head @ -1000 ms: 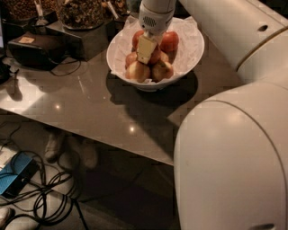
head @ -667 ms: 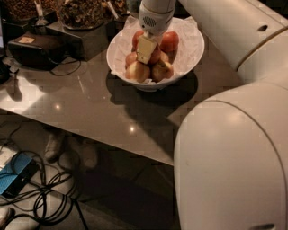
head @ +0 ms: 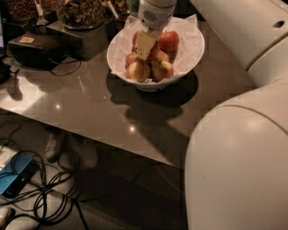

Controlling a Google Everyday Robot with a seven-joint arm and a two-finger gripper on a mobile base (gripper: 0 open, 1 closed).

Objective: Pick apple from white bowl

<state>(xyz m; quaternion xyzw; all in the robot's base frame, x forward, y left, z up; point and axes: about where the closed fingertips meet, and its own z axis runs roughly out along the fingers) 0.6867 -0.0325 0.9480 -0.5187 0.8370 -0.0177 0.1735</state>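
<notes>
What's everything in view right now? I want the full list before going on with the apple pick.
bowl: one, white, paper-lined, on the table at top centre
apples: at least five, red and yellow, piled in the bowl
table: one, glossy grey-brown, across the upper half
nut containers: at least two, dark with brown contents, far left of the table
box: one, black, near the table's left edge
cables: a tangle, black, on the floor at lower left
device: one, blue, on the floor among the cables
arm: white, right side, reaching to the bowl
tool: one, white and pale yellow, down among the apples in the bowl
</notes>
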